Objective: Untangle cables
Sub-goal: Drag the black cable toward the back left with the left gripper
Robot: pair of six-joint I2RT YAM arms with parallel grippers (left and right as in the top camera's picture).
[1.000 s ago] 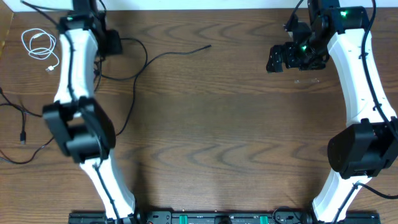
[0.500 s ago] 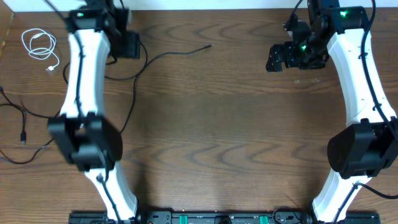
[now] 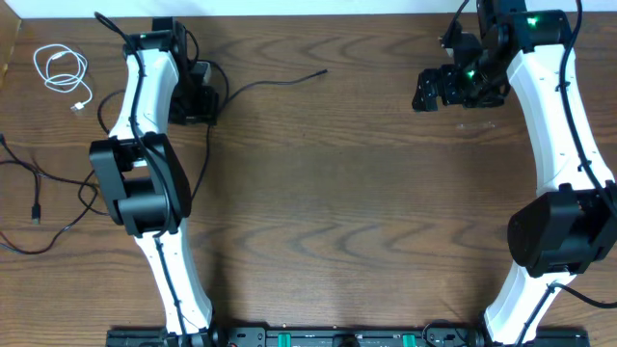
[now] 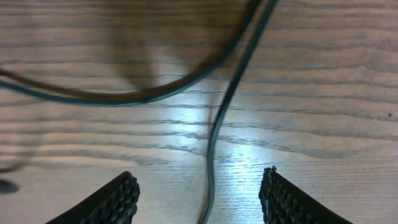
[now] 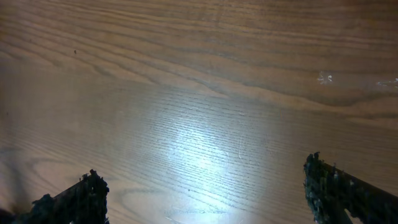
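A long black cable lies over the left half of the table, with its free tip near the top middle and a loop running down the left side. A coiled white cable lies apart at the far left corner. My left gripper is open and low over the black cable. In the left wrist view the black cable runs between the open jaws, untouched, with a second strand curving across above it. My right gripper is open and empty over bare wood, as the right wrist view shows.
A black plug end of the cable lies near the left table edge. The table's far edge runs along the top of the overhead view. Faint scratches mark the wood under the right gripper.
My left gripper has moved right and toward the table's middle, onto the black cable's run. The right arm has not moved.
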